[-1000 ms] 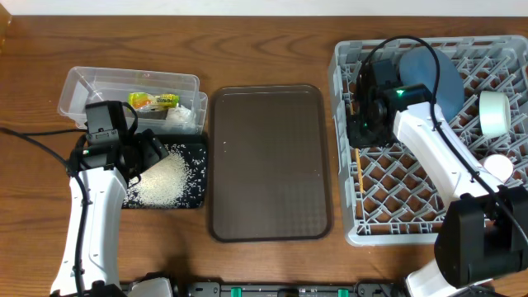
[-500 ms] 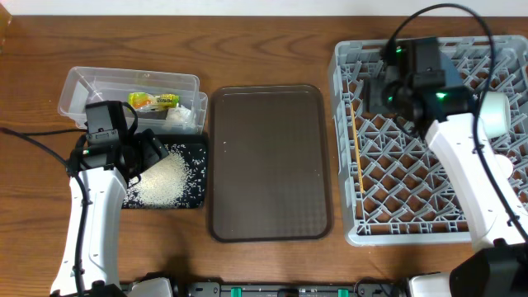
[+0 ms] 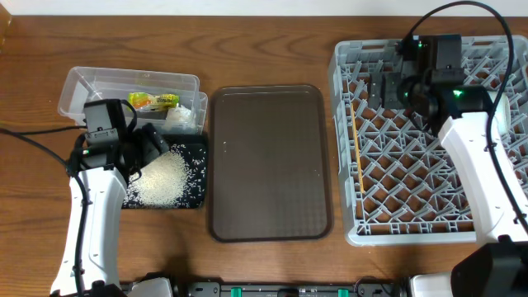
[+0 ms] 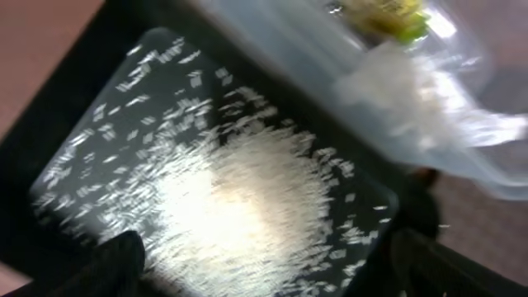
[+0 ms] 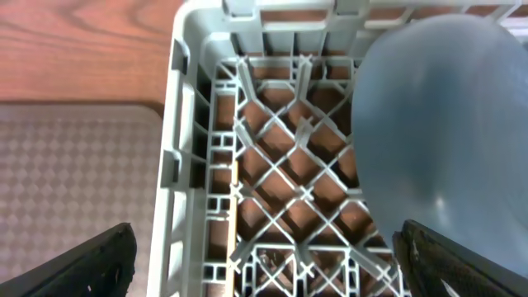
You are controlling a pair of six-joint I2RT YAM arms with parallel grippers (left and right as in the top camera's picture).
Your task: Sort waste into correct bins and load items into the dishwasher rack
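Note:
My left gripper (image 3: 153,149) (image 4: 272,276) hangs open over the black bin (image 3: 191,148), just above the heap of white rice (image 3: 163,179) (image 4: 247,206). Behind it the clear bin (image 3: 87,82) holds the yellow-green wrapper (image 3: 153,101) (image 4: 388,12) and the white tissue (image 3: 177,117) (image 4: 421,99). My right gripper (image 3: 381,89) (image 5: 272,268) is open and empty above the far left part of the grey dishwasher rack (image 3: 345,190) (image 5: 177,124). The blue plate (image 5: 445,124) stands in the rack to its right. The wooden stick (image 3: 357,153) lies along the rack's left wall.
A large brown serving tray (image 3: 270,161) (image 5: 74,165) lies between the bins and the rack. My right arm crosses the right half of the rack and hides what stands there. A black cable runs over the table at the far left.
My right gripper has swung from the rack's left wall toward its far side and has opened. The left arm has stayed over the rice.

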